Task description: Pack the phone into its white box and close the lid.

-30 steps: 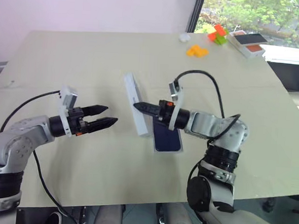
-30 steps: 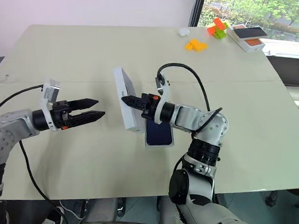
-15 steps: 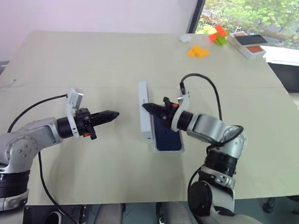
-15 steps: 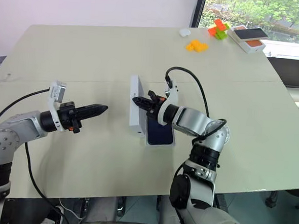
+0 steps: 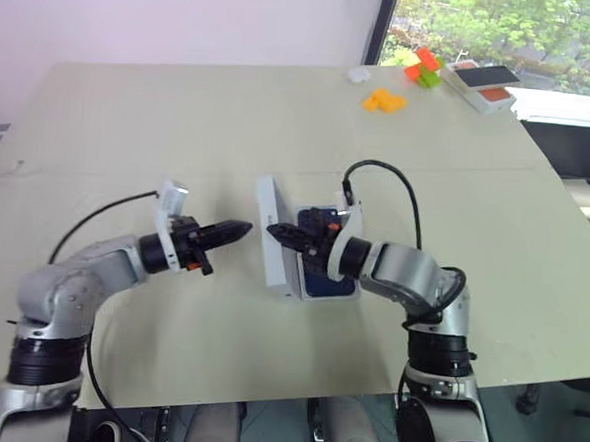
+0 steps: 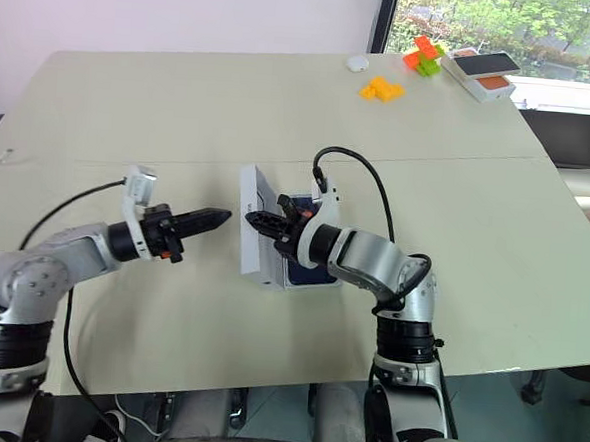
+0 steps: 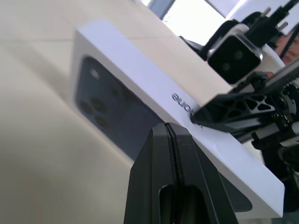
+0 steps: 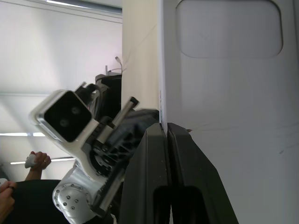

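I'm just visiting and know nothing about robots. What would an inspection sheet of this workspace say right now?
Surface: pale table, mostly bare.
Job's things: lid stands tilted on edge, beside the phone lying in the white box; lid not yet on.
Clutter: orange pieces, orange-and-green blocks, a small orange-and-white box, a small white object, all at the far edge.
Grippers: left gripper shut, empty, pointing at the lid's picture face; right gripper shut, against the lid's rim.
Cables: black cable loops over the right wrist; another trails from the left.
Surroundings: window with greenery.
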Robot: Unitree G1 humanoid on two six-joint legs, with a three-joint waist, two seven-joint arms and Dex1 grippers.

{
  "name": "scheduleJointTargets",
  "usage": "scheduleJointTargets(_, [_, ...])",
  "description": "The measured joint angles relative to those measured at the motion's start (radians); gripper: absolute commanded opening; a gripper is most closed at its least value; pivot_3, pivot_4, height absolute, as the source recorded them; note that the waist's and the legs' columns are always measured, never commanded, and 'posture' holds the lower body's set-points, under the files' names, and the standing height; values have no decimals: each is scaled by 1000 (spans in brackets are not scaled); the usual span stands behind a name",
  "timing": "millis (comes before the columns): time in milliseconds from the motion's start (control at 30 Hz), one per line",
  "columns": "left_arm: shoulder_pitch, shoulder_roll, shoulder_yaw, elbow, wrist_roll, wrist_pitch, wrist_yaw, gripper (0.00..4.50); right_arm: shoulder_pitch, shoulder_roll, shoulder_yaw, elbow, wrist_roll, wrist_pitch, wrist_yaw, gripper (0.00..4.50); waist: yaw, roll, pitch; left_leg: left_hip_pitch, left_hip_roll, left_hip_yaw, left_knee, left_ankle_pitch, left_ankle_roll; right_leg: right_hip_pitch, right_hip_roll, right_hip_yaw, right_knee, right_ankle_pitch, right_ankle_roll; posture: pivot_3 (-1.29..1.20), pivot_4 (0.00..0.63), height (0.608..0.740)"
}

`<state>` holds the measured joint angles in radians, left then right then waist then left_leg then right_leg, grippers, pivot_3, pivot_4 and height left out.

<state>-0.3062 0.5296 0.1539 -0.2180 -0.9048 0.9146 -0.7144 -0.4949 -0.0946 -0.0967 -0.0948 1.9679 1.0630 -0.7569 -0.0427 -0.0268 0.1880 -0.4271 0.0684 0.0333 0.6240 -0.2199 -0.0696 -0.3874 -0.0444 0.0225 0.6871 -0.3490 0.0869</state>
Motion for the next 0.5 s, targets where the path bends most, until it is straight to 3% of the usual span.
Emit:
scheduleJointTargets(167, [-2, -73, -50, 9, 40, -22, 18, 14, -2, -54, 16, -2, 2, -29, 36, 0, 1, 0, 0, 0, 0, 0, 1, 0, 0, 1, 0, 0, 1, 0, 0, 0, 150, 740])
scheduleJointTargets(433, [-3, -90, -70, 10, 69, -30, 25, 14, -2, -175, 82, -15, -25, -33, 183, 0, 3, 0, 0, -1, 0, 0, 4, 0, 1, 2, 0, 0, 0, 1, 0, 0, 150, 740])
scheduleJointTargets(500, [-3, -94, -72, 10, 79, -32, 24, 0, 1, -201, 99, -21, -33, -32, 212, 601, 3, 0, 0, -1, 0, 0, 4, -1, 1, 2, 0, 0, 0, 1, 0, 0, 150, 740])
